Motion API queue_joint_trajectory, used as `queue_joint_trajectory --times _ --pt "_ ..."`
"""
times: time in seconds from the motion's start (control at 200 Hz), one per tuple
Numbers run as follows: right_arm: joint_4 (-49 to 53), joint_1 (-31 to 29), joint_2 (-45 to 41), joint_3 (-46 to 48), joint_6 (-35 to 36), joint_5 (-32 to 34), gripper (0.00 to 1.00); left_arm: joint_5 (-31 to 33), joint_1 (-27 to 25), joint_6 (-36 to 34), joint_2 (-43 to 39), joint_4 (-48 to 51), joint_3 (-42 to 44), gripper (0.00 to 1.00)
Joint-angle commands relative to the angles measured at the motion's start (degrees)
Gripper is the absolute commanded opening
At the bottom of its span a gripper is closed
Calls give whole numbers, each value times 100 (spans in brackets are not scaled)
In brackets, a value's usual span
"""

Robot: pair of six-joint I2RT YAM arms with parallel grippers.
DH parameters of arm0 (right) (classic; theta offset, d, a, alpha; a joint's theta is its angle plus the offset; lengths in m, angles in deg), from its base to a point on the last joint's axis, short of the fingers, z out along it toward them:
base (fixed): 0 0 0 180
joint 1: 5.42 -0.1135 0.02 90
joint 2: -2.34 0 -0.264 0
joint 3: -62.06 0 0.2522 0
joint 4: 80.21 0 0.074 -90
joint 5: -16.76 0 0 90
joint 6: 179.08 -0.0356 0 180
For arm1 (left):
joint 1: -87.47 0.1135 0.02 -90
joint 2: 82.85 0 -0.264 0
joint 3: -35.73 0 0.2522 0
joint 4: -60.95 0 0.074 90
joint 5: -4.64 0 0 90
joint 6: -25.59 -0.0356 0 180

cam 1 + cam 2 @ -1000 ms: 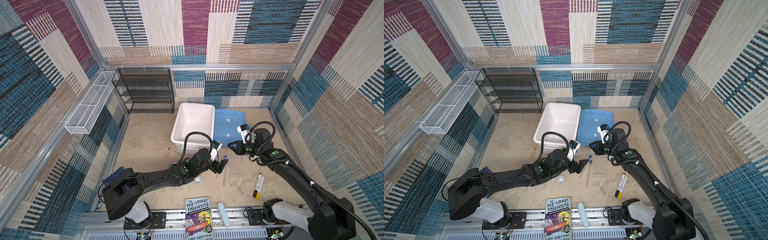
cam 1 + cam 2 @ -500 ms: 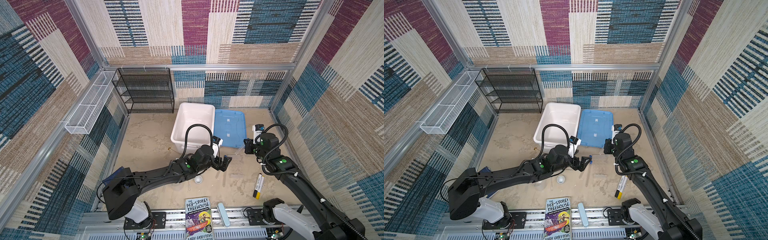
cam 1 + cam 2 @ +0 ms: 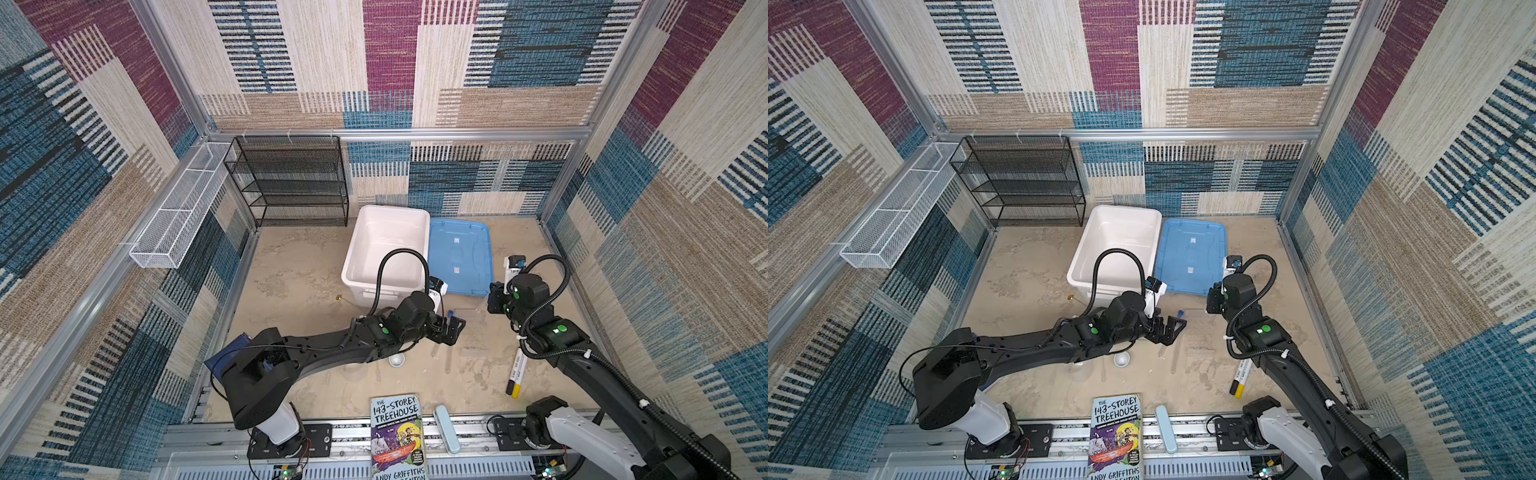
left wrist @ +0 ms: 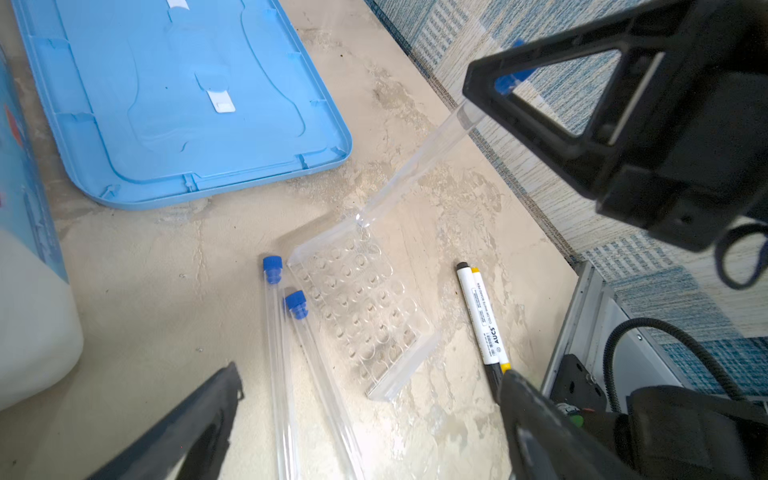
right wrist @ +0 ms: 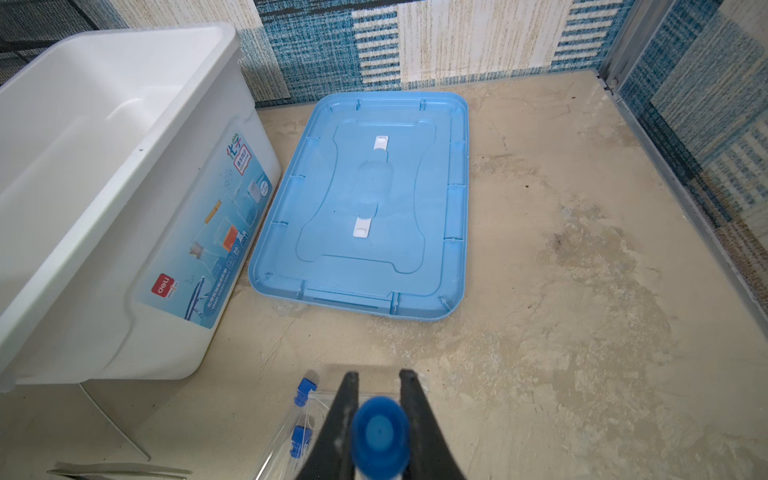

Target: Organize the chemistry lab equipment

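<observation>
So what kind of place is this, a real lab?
Probably a robot training booth, not a real lab: patterned panels in a metal frame close it in, two arms are bolted to a rail, and tubes lie near a children's book.

White plastic tub [image 3: 376, 294], blue plastic lid [image 3: 457, 249] flat beside it. Black wire-mesh shelf [image 3: 291, 183] against back wall. Black and yellow markers [image 3: 516, 372] on desk [image 3: 299, 266].

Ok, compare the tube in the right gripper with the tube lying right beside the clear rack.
The held tube is clamped near its cap by the right gripper; the lying tube is free. The held tube slants, rounded end down at the clear rack's edge; the lying tube rests flat on the table alongside that rack. Both are clear, blue-capped and look empty.
</observation>
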Motion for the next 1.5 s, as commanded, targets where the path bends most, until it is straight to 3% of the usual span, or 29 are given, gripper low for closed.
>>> queue_joint_trajectory --times 0.0,1.492 --pt "-204 -82 3 35 -125 211 18 -17 9 57 38 19 -59 99" --pt "-301 -238 95 284 -196 460 18 -188 11 230 240 -70 -82 99"
